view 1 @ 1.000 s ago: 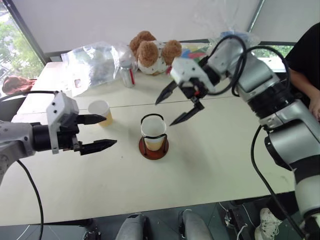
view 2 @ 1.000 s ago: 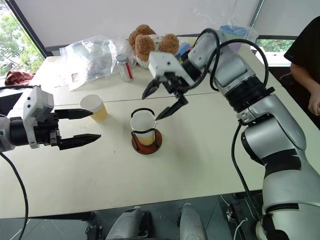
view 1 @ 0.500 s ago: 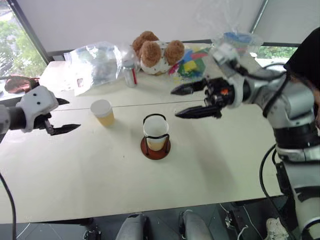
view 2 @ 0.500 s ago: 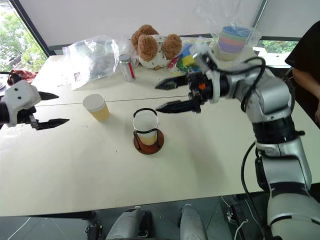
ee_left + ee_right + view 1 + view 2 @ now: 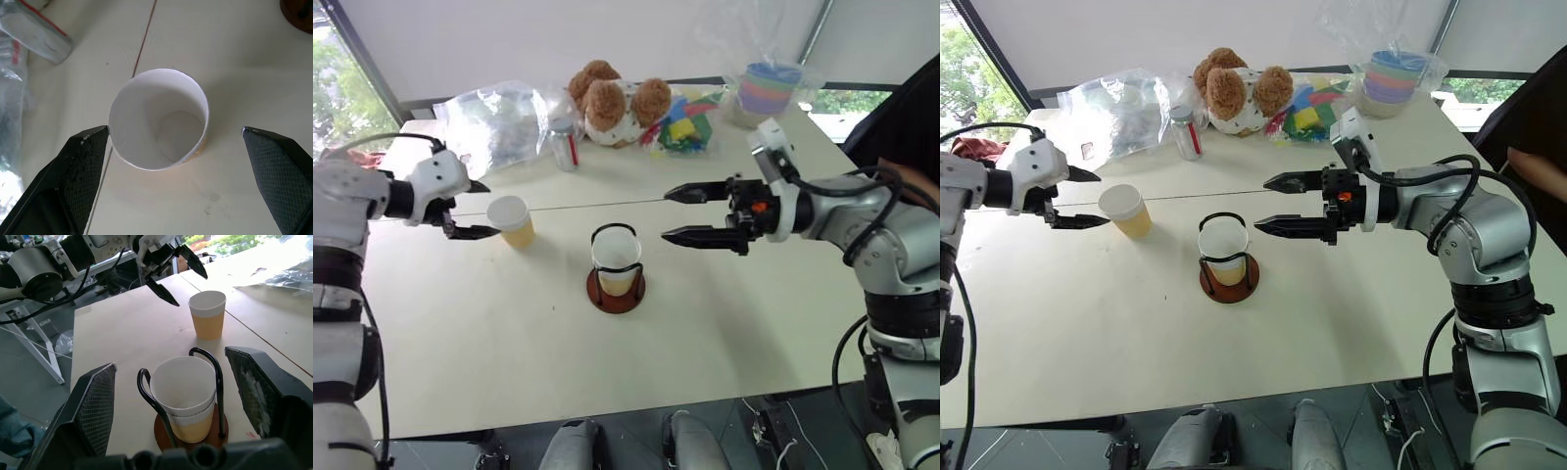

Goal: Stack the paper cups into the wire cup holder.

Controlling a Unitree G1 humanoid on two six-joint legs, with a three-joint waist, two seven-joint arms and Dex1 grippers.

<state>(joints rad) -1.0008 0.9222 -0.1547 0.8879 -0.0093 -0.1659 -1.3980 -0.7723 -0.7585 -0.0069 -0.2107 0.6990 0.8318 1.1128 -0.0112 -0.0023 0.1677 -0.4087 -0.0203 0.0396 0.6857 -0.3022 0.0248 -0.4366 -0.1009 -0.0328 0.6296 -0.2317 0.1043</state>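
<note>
We read no writing on anything. At frame centre the wire cup holder (image 5: pixel 616 277) holds nested paper cups (image 5: pixel 616 257); left of it a lone cup (image 5: pixel 512 219) stands empty. Our left gripper (image 5: pixel 480 209) hangs spread beside that cup, and our right gripper (image 5: pixel 676 214) hangs spread, empty, right of the holder.

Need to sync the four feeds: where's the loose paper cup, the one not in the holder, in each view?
Left eye: loose paper cup at left-centre, by the left gripper.
Right eye: cup at left-centre.
Left wrist: seen from above, mid-frame, between the open jaws.
Right wrist: upper right of centre.
Shared landmark: wire cup holder, beside the cup; just its base edge in the left wrist view.
</note>
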